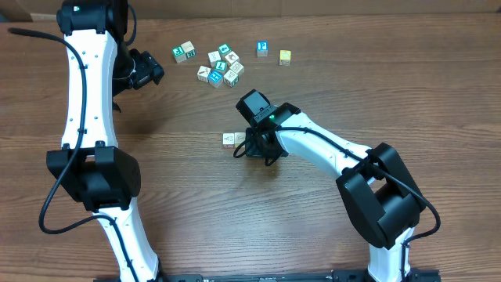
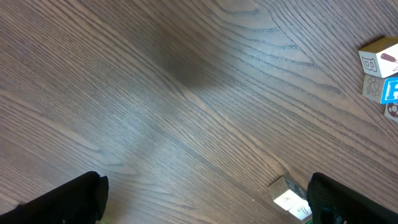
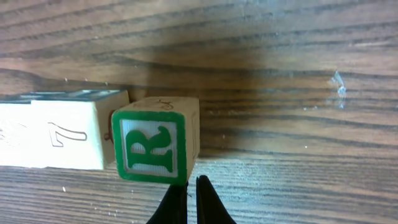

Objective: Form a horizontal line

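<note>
Overhead, the horizontal line (image 1: 235, 139) is seen only as a short pale row mid-table, long axis left-right, by the right gripper (image 3: 188, 194). The R wrist view alone gives detail: a square wooden cube w/ a green-framed "R" beside a cream block marked "7". The right gripper is pinched together, nothing held; the left gripper (image 1: 153, 72) is spread wide & empty, near the loose jumble (image 1: 221, 66).

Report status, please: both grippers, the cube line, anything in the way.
Left gripper open, empty, off to the side. Right gripper shut, holding nothing, tips at the R cube. Horizontal line: three cubes so far. Nothing blocking it.
</note>
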